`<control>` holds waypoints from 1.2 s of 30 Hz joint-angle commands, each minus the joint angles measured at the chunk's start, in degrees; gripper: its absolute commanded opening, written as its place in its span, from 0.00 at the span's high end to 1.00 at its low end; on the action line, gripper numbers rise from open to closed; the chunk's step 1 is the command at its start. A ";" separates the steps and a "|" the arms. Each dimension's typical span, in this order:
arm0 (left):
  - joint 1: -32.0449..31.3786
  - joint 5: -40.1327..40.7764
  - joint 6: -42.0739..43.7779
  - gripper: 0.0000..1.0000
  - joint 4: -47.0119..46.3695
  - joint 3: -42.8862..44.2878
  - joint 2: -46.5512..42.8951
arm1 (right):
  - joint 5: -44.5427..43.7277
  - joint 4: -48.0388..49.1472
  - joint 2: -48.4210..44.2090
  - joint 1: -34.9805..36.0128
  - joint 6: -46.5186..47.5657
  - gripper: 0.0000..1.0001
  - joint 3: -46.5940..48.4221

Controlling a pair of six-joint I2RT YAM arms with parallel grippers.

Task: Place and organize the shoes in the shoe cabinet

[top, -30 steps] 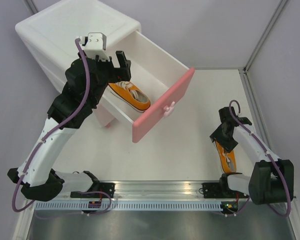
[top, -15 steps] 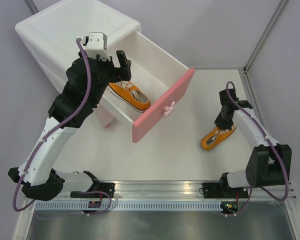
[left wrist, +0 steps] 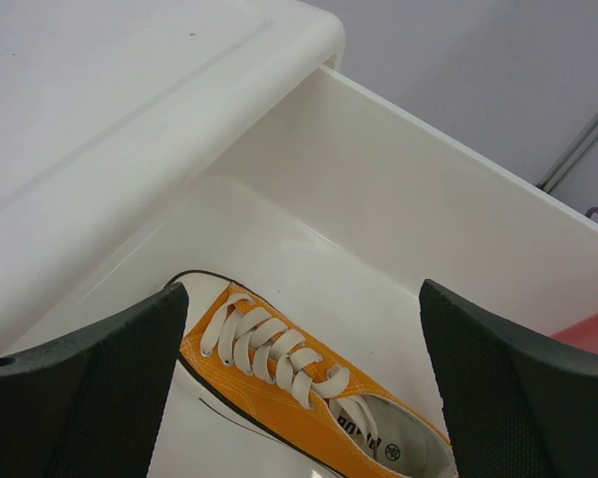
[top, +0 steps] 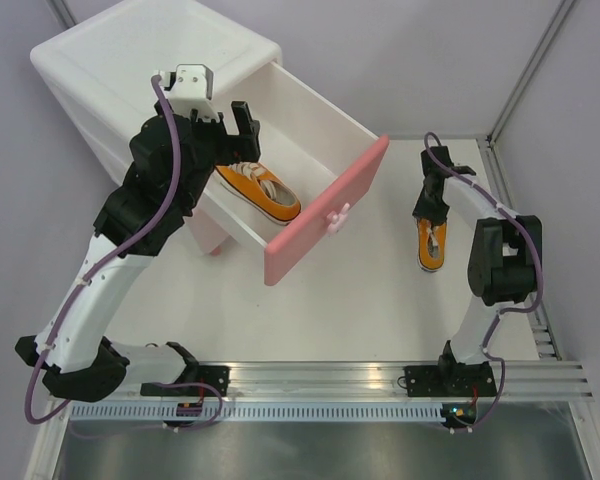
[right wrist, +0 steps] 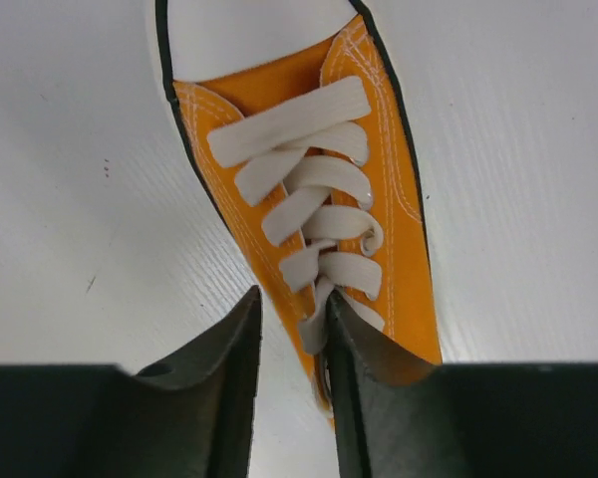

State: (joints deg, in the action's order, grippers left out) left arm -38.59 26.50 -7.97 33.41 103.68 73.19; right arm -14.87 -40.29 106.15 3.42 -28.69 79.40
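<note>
White counter [top: 360, 300] from above: the shoe cabinet [top: 110, 60] stands far left, its top drawer [top: 310, 130] pulled out with one orange shoe [top: 263, 190] inside. Over it hangs the left tool [top: 223, 125]. The right tool [top: 429, 208] is opening over a second orange shoe [top: 432, 248] right of the drawer. Left wrist: fingers spread wide above the drawer shoe. Right wrist: fingers open at the shoe's collar beside the laces [right wrist: 309, 199].

The shoe cabinet [top: 130, 60] is seen as smooth, glossy white plastic, the orange shoe [right wrist: 304, 214] as matt woven canvas with flat cloth laces [right wrist: 289, 119], the tabletop [right wrist: 70, 199] as matt, faintly ribbed white, and the right tool [right wrist: 291, 307] as matt black plastic.
</note>
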 commanded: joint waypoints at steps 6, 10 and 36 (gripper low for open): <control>0.36 0.83 2.17 0.00 -0.36 2.40 0.37 | 2.47 -2.77 -5.67 0.53 1.44 0.44 4.98; 0.53 0.31 2.60 0.00 -0.97 2.49 0.81 | 5.54 -3.91 -10.59 0.71 -0.05 0.45 -1.93; 1.06 0.13 3.57 0.00 -0.71 2.49 -0.15 | 11.18 9.00 -10.09 0.71 4.51 0.52 -17.87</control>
State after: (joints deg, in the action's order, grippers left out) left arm -37.93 26.41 -6.28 33.74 104.31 74.19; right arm -4.78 -33.54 95.00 4.01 -26.98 60.25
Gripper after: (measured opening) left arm 0.994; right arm 0.481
